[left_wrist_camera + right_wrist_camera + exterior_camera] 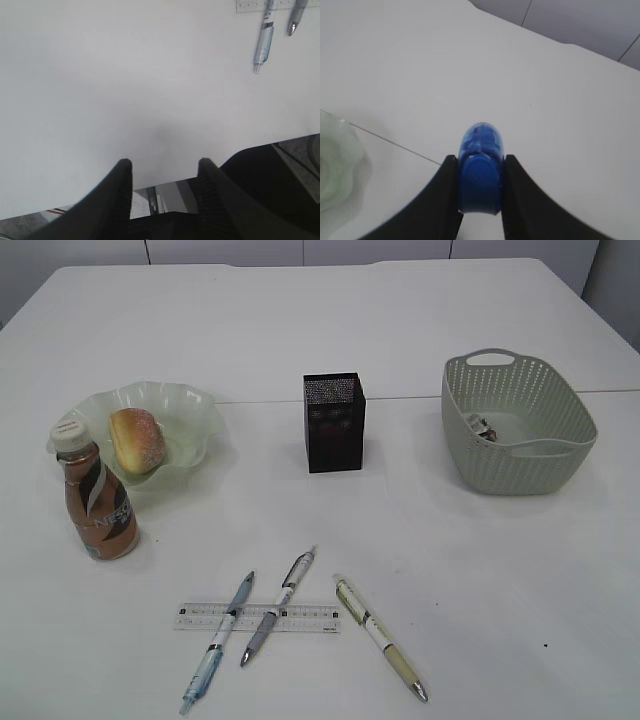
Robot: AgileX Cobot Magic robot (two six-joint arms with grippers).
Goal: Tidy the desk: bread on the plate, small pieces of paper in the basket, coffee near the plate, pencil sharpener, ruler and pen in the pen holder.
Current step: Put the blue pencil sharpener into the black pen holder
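Blue pencil sharpener (480,175) between right gripper (479,167) fingers

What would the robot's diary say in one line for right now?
bread on plate | coffee beside plate | right gripper holds blue sharpener | left gripper open, empty | pens, ruler on desk

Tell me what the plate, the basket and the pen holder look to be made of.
Plate: pale green translucent glass or plastic; glossy, ruffled rim, desk shows through; can't tell which.
Basket: matte grey-green plastic, by its moulded woven-look holes and handle slots.
Pen holder: black metal mesh, probably; fine perforations show at the top.
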